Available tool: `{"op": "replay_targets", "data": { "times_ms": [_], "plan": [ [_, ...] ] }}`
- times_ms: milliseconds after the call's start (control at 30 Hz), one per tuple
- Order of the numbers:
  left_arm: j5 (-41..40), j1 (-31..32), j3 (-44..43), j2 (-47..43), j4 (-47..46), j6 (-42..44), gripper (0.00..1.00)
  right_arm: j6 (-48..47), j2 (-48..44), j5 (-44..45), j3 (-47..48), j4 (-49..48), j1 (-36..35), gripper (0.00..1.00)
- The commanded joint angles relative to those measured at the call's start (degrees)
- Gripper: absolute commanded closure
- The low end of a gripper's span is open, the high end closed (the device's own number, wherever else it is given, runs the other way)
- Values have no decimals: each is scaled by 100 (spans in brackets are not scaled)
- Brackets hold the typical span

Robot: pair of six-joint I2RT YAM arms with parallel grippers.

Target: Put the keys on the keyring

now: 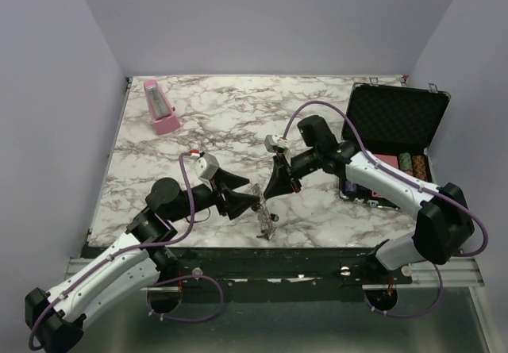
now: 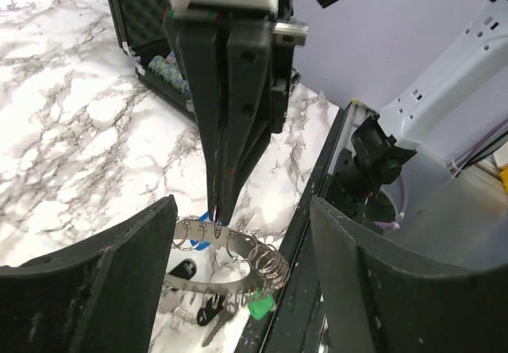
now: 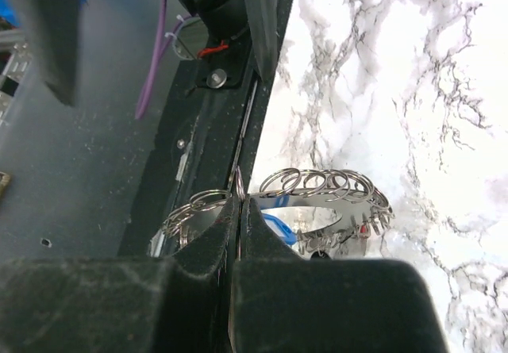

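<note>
Grey metal, flat and toothed on its outer rim, the keyring (image 3: 313, 201) is held in the air above the near part of the marbled worktop (image 1: 198, 123), between the two arms. Wire loops (image 3: 317, 183) stand in a row along its band.

**Right end effector (image 2: 219, 202).** It reaches the keyring nearly level, from the right and slightly from the far side. Its fingers are pressed together at the rim. A thin metal sliver shows between the tips, so read it as pinched on one loop of the keyring. Treat this as a judgement, as the contact itself is partly hidden.

**Left end effector (image 1: 248, 197).** Its fingers stand wide apart and hold nothing. In the left wrist view the keyring sits in the gap between them. You cannot tell whether the tips reach it.

**Keys.** You will find the keys at the keyring and not loose elsewhere:
- a blue head (image 3: 278, 230) just beside the right fingertips;
- a black head (image 2: 184, 270) under the band;
- a green head (image 2: 258, 308) at the side nearest the worktop edge.

Whether each is already threaded cannot be told.

**Relation governing the next move.** The cluster of keyring and keys runs roughly near to far. The right arm is on it from its right side and the left arm faces it from its left side. You should expect the left fingers to close across the band, steadying it while the right works the loop.
</note>
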State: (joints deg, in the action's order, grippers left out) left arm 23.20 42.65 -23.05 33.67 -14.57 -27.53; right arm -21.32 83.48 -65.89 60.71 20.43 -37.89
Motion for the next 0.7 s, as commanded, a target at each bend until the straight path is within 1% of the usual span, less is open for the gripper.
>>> {"op": "replay_targets", "data": {
  "times_ms": [0, 67, 133, 200, 267, 367, 467, 533, 667],
  "plan": [
    [535, -99, -1156, 252, 2323, 1195, 23, -1031, 89, 287, 398, 1050, -34, 96],
    [703, -108, -1613, 639, 3044, 1521, 20, -1146, 98, 305, 433, 1174, -34, 96],
    [843, -108, -2061, 1061, 3537, 1846, 18, -1216, 107, 322, 451, 1244, -26, 96],
    [949, -108, -2396, 1395, 3907, 2093, 18, -1243, 98, 331, 468, 1288, -26, 96],
    [1019, -108, -2660, 1668, 4136, 2234, 21, -1243, 80, 340, 468, 1289, -26, 96],
    [1239, -108, -2968, 2072, 4278, 2296, 27, -1234, 89, 305, 460, 1280, -34, 95],
    [1240, -108, -3188, 2450, 4348, 2182, 34, -1216, 80, 261, 451, 1271, -34, 95],
    [1187, -108, -3189, 2565, 4217, 2077, 35, -1216, 63, 261, 451, 1262, -34, 95],
    [1336, -108, -3118, 2697, 3892, 1865, 36, -1173, 63, 217, 442, 1236, -34, 95]
  ]
}}
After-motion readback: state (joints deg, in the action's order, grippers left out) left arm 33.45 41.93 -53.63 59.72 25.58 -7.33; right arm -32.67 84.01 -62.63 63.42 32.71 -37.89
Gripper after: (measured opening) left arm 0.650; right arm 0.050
